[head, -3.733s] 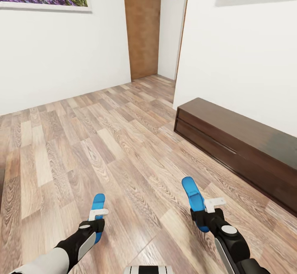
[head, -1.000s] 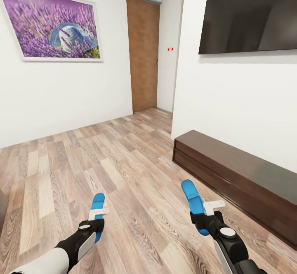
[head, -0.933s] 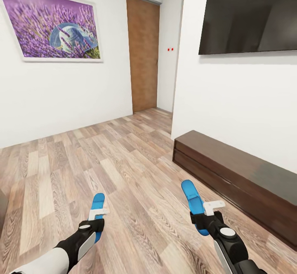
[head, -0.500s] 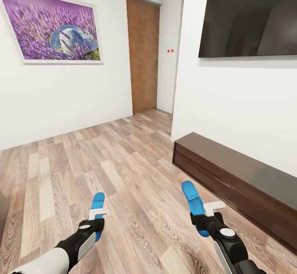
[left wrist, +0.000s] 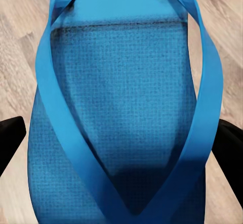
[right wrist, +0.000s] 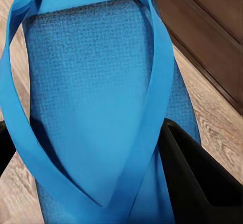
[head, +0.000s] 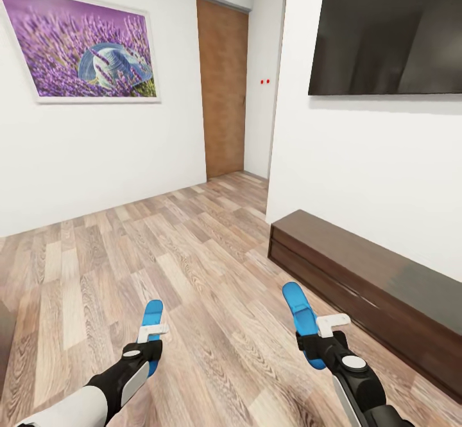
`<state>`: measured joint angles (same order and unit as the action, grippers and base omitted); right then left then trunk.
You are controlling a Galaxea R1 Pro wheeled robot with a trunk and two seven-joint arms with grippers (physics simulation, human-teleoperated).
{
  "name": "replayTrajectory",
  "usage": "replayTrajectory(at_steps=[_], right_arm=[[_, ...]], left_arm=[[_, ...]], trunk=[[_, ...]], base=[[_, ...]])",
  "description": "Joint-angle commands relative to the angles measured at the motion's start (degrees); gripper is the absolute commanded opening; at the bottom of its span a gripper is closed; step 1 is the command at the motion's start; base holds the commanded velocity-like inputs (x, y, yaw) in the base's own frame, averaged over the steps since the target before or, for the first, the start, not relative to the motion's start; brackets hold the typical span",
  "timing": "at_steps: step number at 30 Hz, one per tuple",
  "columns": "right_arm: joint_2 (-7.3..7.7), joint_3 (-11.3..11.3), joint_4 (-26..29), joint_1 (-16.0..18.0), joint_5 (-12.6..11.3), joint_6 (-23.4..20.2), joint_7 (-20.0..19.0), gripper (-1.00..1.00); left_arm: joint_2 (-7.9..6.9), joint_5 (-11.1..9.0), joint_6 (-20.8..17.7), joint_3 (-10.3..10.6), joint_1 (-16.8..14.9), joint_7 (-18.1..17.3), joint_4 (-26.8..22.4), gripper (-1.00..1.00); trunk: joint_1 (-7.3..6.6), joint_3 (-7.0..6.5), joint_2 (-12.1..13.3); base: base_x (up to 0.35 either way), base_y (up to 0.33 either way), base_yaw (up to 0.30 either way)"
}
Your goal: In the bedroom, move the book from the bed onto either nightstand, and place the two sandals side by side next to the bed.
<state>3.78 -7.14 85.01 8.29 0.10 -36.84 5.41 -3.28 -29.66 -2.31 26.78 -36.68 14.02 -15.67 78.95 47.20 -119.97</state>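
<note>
Your left gripper (head: 151, 340) is clamped on one blue sandal (head: 153, 324) at about 7 o'clock in the head view, and your right gripper (head: 314, 340) is clamped on the other sandal (head: 300, 314) at about 5 o'clock, both held above the wood-plank floor (head: 160, 266). In the left wrist view the black fingers (left wrist: 11, 138) flank the left sandal's sole (left wrist: 121, 107); in the right wrist view a finger (right wrist: 202, 178) presses the right sandal (right wrist: 96, 102). Compared with half a second ago, the view has shifted slightly: the lavender picture (head: 83, 51) sits a little lower, while both sandals keep their places in your grip. The long dark bench (head: 366, 279) lies at 4 o'clock below the wall screen (head: 385, 29).
</note>
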Motion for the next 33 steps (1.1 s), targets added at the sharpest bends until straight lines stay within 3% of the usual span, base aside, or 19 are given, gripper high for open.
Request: replayTrajectory(at_steps=[1, 33], right_arm=[[0.07, -0.16, 0.07, 0.05, -0.19, -0.33, 0.48, -1.0], [-0.26, -0.5, -0.29, 0.06, -0.22, -0.33, 0.39, -1.0]], left_arm=[[-0.06, -0.4, -0.26, 0.47, 0.0, 0.39, -0.15, -1.0], [-0.06, -0.4, -0.23, 0.47, -0.01, 0.39, -0.15, -1.0]], trunk=[[-0.23, -0.13, 0.39], [-7.26, -5.87, 13.23]], base=[[0.0, 0.0, 0.0], [0.0, 0.0, 0.0]])
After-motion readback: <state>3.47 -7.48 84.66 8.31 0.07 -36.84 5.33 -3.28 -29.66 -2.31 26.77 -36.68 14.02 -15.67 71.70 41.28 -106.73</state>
